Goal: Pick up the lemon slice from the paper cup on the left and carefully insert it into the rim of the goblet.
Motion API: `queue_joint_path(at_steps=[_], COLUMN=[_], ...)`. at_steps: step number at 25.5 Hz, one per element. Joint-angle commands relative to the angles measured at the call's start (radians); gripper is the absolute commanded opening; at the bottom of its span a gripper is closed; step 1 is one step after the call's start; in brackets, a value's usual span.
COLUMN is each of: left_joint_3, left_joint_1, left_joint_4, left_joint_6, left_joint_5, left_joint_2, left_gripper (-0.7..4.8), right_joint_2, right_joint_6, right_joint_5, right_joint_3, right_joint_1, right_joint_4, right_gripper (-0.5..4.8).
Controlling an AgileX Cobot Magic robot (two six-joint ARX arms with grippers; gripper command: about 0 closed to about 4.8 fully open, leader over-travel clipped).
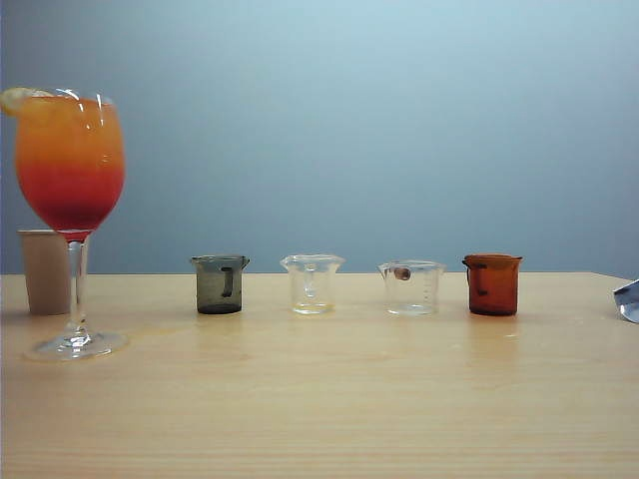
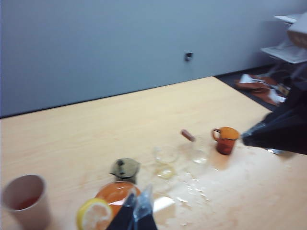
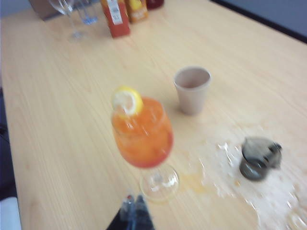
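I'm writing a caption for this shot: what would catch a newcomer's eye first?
The tall goblet at the table's far left, with its orange-over-red drink and the lemon slice on its rim. Then the beakers lined up across the middle, ending at the amber beaker. Both grippers, left gripper and right gripper, hang shut or nearly shut above.

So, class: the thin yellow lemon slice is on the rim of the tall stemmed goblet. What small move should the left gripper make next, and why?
Probably draw the left gripper up and away. Its fingers look nearly shut above the goblet, while the lemon slice already sits on the rim, apart from the beige paper cup. The right gripper looks shut, high above the table.
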State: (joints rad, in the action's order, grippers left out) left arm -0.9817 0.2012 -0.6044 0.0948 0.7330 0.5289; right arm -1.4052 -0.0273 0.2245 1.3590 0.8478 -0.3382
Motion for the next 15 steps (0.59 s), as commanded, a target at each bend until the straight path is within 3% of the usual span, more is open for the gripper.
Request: queue_joint_path(at_steps=[1,8,11,15], left_joint_3=[-0.002,-0.001,0.005,0.063], left_joint_1=[-0.029,-0.076,-0.074,-0.074], left_joint_4=[-0.066,-0.137,-0.142,-0.142], left_joint_6=[-0.005,0.01,0.007,-0.068], left_joint_5=[-0.095,-0.238,-0.288,-0.3], left_joint_2=[-0.057,-0.169,-0.214,-0.255], left_gripper=[-0.05,-0.05,-0.05,-0.05], right_joint_2=[0.04,0.113,0.19,0.301], right_joint_6=[0.039,0.043,0.013,-0.007], right_joint_5=[-0.053,-0.099,-0.104,-0.143], right_joint_3=[0.003,-0.042,-0.138,-0.282], right_joint_1=[0.002,-0.034,-0.076,-0.116], right_joint_4=[-0.05,-0.052,0.011,0.064], right_gripper=[-0.05,-0.05,-0.05,-0.05])
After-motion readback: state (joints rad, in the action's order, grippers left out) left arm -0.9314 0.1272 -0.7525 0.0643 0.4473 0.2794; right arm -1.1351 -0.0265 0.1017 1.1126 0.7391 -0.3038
